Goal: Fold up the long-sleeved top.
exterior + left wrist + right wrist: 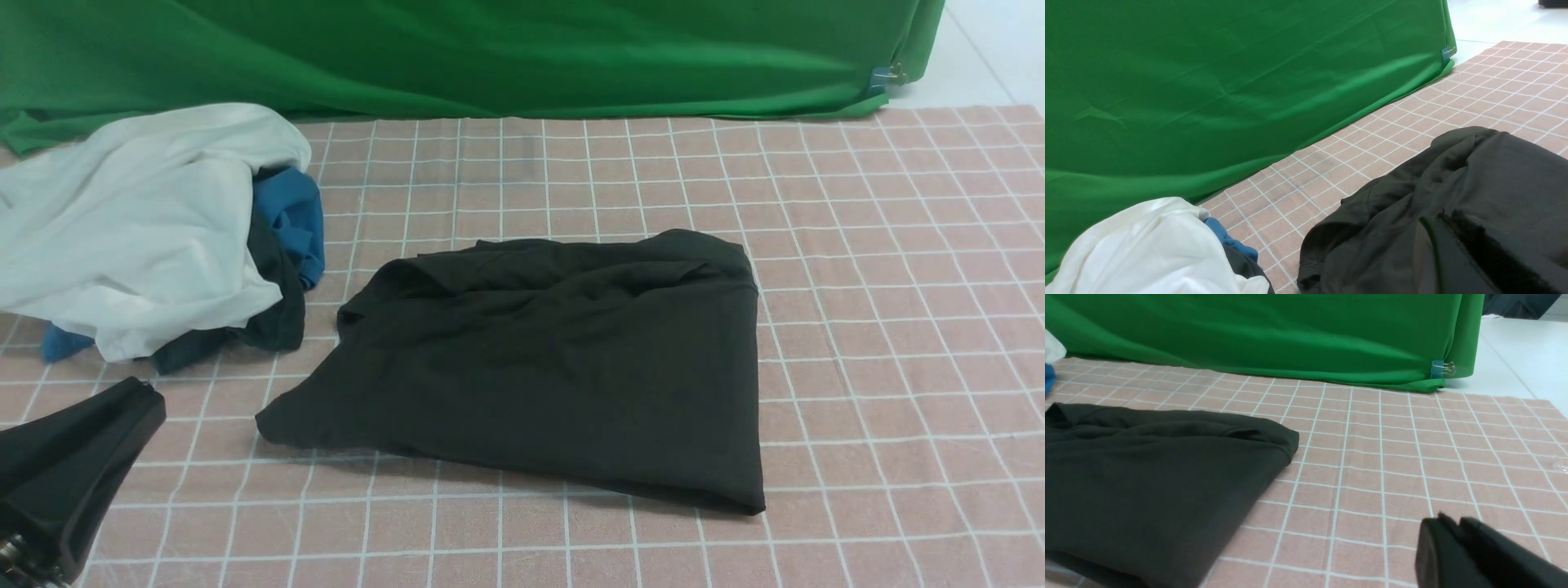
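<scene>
The large, very dark brownish-black knit long-sleeved top lies folded into a rough rectangle on the pink cloth with a white grid that covers the table, and it serves here as the landmark. Its right edge runs straight and neat, while its left side is looser, with a flap reaching toward the near left corner and soft wrinkles across its far half. Left of the top, and apart from it, sits a heap of clothes: a crumpled white garment lies over a bright blue cloth and a smaller dark charcoal cloth bunched together. Beyond the top, along the far edge of the grid cloth, hangs a wrinkled green fabric backdrop, held at its right end by a small blue binder clip. The black left gripper hovers off the top's near left corner, pointing toward the heap; its jaws are pressed together and hold nothing, and in the left wrist view its fingers show over the dark knit. The black right gripper appears only in the right wrist view, over bare grid cloth to the right of the top and clear of it; its two fingers stand almost together with a narrow slit between them, and nothing is in them.
</scene>
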### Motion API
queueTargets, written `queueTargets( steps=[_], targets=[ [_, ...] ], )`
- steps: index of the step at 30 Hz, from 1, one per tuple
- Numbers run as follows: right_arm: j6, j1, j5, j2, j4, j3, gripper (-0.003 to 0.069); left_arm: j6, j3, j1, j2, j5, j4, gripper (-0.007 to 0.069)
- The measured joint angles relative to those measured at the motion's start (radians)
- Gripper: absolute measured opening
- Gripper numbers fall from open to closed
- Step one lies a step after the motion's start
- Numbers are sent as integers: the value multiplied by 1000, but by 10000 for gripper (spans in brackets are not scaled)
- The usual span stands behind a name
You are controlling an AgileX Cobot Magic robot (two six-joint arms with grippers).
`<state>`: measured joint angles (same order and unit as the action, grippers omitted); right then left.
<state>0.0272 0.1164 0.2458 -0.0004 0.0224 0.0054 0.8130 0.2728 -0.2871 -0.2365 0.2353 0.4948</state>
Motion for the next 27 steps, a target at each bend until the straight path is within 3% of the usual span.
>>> queueTargets(
  steps=[19,22,27],
  targets=[
    [3,0,0,0,0,0,141,-16,-8,0,0,-25,-27,17],
    [3,0,0,0,0,0,150,-128,-40,32,5,-104,-85,17],
    [3,0,0,0,0,0,158,-409,-136,209,68,-140,-254,17]
  ],
)
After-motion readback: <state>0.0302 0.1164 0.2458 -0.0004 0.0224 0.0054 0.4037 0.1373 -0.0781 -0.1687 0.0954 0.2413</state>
